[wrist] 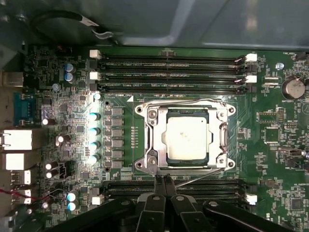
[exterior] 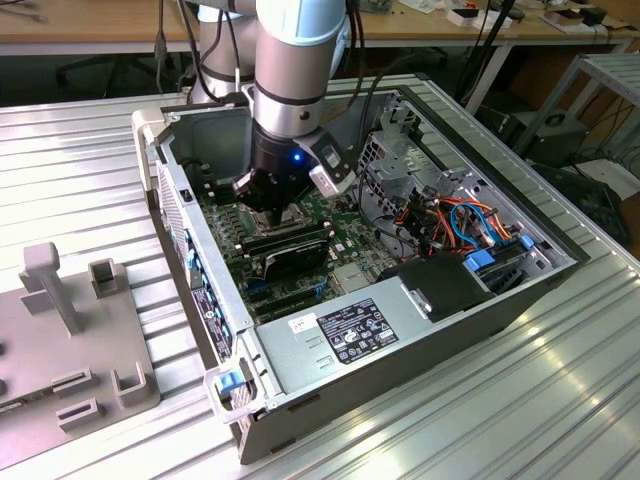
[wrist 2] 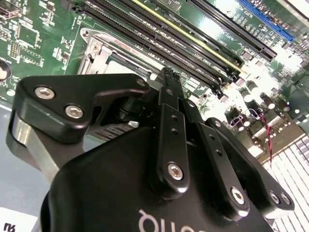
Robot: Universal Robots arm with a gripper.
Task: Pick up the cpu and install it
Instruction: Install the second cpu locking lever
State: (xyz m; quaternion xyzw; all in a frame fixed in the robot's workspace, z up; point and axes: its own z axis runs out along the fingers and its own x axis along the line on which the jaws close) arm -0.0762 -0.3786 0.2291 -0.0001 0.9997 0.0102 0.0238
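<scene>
Your cpu [wrist: 187,138] sits square inside the metal socket frame [wrist: 223,137] on the motherboard [wrist: 125,137], its dull pale top facing up in the first wrist view, nothing touching it. The frame's rim laps over the chip's edges, so you can't see how it seats underneath. Just beside the frame's near edge, the gripper [wrist: 163,184] hangs with its two slim fingers pressed together, tips side by side and pinching nothing, right over the thin wire lever [wrist: 203,178] that runs along that edge; whether the tips touch it, you can't tell. Rows of black memory slots [wrist: 169,72] flank the socket on both sides, and a column of small capacitors [wrist: 93,137] lines another side. In the second wrist view the gripper's [wrist 2: 166,77] black linkage blocks most of the socket, leaving a corner of the frame [wrist 2: 99,48] peeking out. From the exterior view, the arm's wrist [exterior: 290,110] drops into the open computer case [exterior: 420,330], partly hiding the socket beneath it; a memory stick [exterior: 285,240] and the power supply [exterior: 350,335] lie near, all resting on a ribbed metal table [exterior: 80,170].
</scene>
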